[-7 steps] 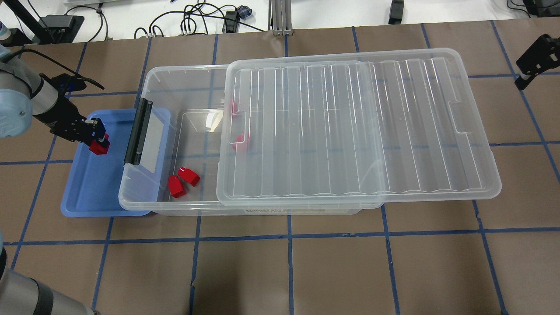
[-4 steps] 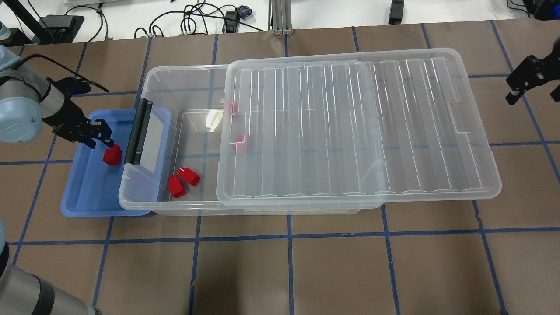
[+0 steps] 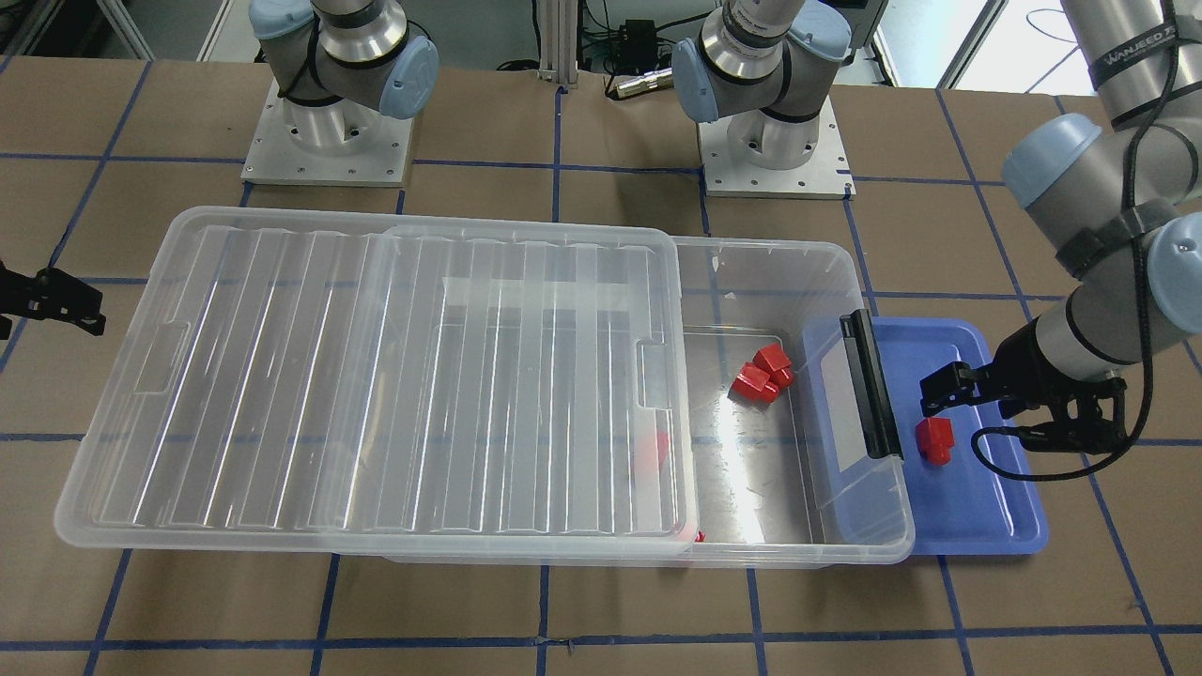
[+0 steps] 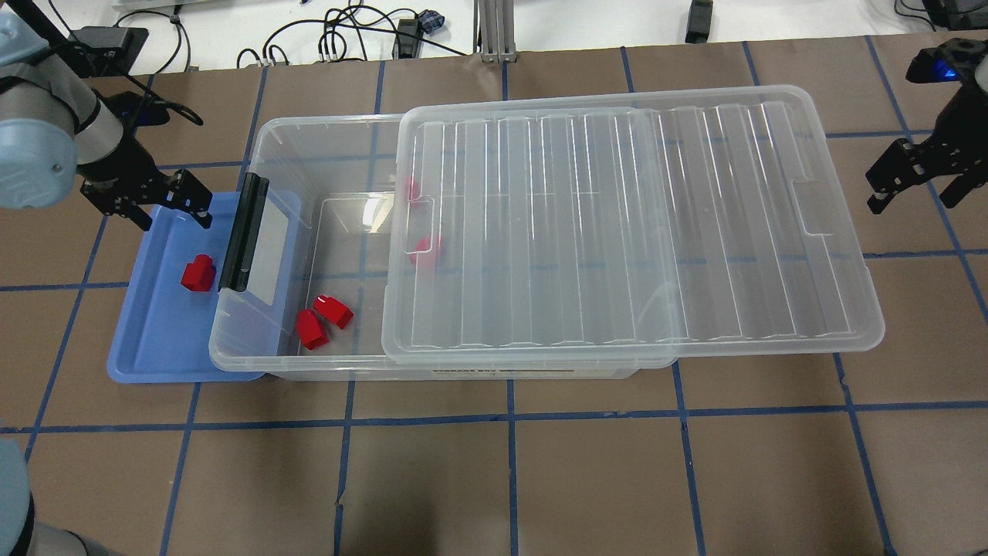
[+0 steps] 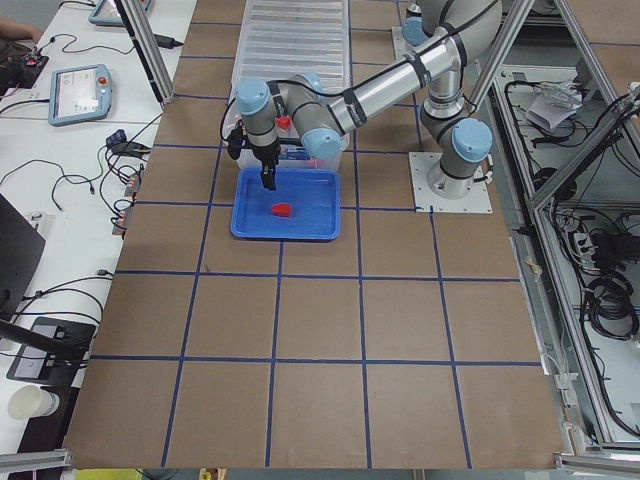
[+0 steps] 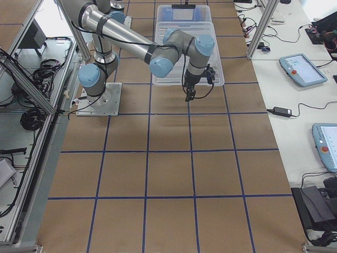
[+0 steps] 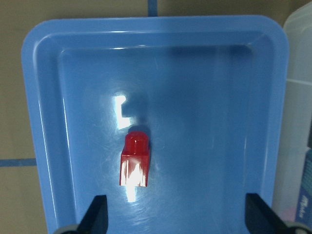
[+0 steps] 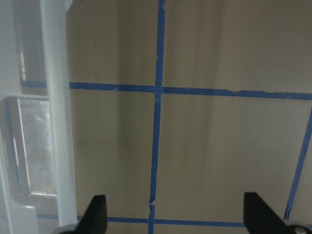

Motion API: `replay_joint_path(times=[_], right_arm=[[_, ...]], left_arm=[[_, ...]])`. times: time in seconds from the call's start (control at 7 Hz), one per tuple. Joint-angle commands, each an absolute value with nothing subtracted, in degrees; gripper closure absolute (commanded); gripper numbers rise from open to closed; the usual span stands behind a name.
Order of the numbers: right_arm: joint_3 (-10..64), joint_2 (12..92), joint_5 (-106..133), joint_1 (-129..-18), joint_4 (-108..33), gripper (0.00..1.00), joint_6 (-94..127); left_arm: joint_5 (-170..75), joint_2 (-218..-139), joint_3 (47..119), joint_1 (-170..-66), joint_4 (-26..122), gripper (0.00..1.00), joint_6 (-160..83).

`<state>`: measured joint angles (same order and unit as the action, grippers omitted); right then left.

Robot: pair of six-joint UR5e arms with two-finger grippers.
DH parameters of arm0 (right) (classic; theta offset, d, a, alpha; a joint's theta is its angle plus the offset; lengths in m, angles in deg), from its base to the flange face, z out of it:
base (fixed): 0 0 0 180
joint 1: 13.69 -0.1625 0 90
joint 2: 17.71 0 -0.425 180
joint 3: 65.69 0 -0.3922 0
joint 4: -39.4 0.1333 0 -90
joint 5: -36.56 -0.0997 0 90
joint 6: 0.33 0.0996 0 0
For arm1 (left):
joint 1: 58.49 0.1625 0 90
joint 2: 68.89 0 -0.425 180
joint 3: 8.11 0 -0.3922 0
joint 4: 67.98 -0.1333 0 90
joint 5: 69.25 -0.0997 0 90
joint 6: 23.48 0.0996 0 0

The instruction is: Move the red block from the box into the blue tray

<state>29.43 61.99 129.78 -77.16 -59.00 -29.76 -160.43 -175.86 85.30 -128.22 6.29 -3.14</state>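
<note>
The red block (image 4: 197,273) lies on the floor of the blue tray (image 4: 147,363), and nothing holds it. We see the left gripper (image 4: 176,222) above the far part of the tray with its fingers spread wide and nothing between them. In the left wrist view the block is below the gripper, a little ahead of the fingertips (image 7: 97,217) and closer to one of them than to the other. It touches neither of them. The stub of the block points to the top of that view.

Beside this gripper, on the side away from its arm, is the box (image 4: 324,123). The end of the box with the black latch (image 4: 243,232) overlaps the edge of the tray. The lid (image 4: 617,224) is slid toward the far end, so the part of the box near the left gripper is uncovered. There we see two other red blocks (image 4: 323,319), side by side.

The right gripper (image 4: 915,197) hangs past the other end of the lid, over the table (image 4: 540,479). Its fingers are also wide apart and empty. Below it we see only the brown surface with blue tape lines (image 8: 157,146), and the lid's rim is at one side.
</note>
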Motion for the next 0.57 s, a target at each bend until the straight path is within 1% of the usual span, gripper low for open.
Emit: replay_joint_path(times=[0.0, 0.14, 0.29, 0.43], right_arm=[[30.9, 62.1, 129.8, -77.3, -60.3, 0.0, -29.4], [31.2, 62.4, 129.6, -77.6, -60.2, 0.0, -29.2], [32.1, 62.4, 129.0, -77.7, -60.4, 0.0, -29.0], [32.7, 62.4, 128.8, -77.9, -60.9, 0.0, -28.9]], left_arm=[[-161.2, -174.0, 74.9, -134.5, 20.6, 0.0, -13.2], [-161.2, -173.4, 70.8, -138.8, 24.4, 0.0, -19.2], [-161.2, -172.0, 68.9, -143.0, 26.4, 0.0, -21.8], [-161.1, -169.8, 68.8, -145.7, 26.9, 0.0, -21.8]])
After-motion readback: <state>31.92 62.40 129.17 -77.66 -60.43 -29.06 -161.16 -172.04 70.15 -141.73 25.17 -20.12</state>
